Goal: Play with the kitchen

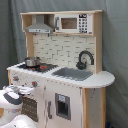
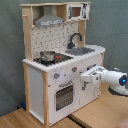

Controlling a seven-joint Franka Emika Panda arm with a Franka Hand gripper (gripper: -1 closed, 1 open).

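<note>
The kitchen (image 1: 65, 50) (image 2: 37, 85) is a tall white and light-wood toy, seen in both exterior views. It has a range hood (image 2: 49, 20), a microwave (image 1: 74, 23), a black faucet (image 1: 85, 59) over a grey sink (image 2: 82, 50), and a small metal pot (image 2: 48, 55) on the hob. Knobs (image 2: 56, 76) sit above the oven door (image 2: 63, 95). My gripper (image 2: 84, 80) (image 1: 22, 91) reaches in from the second exterior view's right. It hovers close to the kitchen's front panel, beside the oven door and below the counter edge.
The kitchen stands on a wooden floor or table surface (image 2: 100, 112). A grey curtain (image 1: 115, 45) hangs behind it. My white arm (image 2: 117, 80) fills the space at the second exterior view's right. In the first exterior view it sits at the lower left.
</note>
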